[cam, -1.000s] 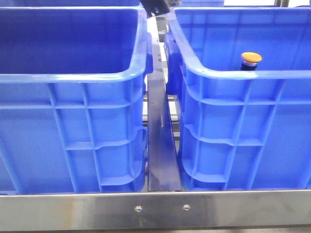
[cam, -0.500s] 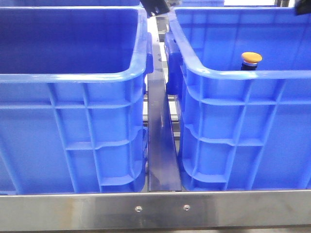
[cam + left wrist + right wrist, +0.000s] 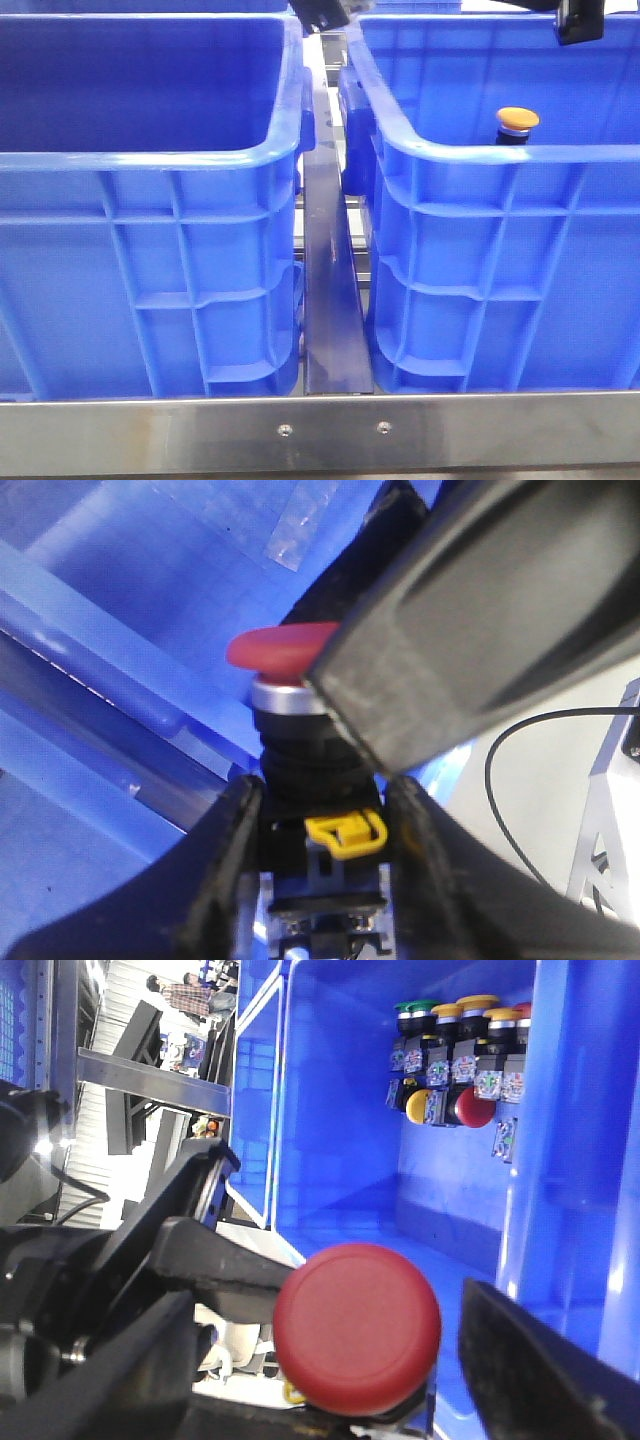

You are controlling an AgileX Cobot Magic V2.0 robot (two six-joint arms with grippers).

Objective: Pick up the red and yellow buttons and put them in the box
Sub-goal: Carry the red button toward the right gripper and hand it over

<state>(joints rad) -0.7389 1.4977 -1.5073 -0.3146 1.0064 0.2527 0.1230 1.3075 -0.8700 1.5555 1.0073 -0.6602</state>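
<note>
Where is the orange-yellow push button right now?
In the front view, the orange-yellow domed push button stands upright inside the right-hand blue plastic crate, its cap poking just above the near rim, towards the right half of that crate.

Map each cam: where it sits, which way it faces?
Front: before two blue crates, facing forward; right gripper at top edge.
Left wrist: on left arm, looking along left gripper clamping a red button.
Right wrist: on right arm, looking into a crate at a button cluster; red cap near its fingers.
Shared: blue crate walls.
</note>
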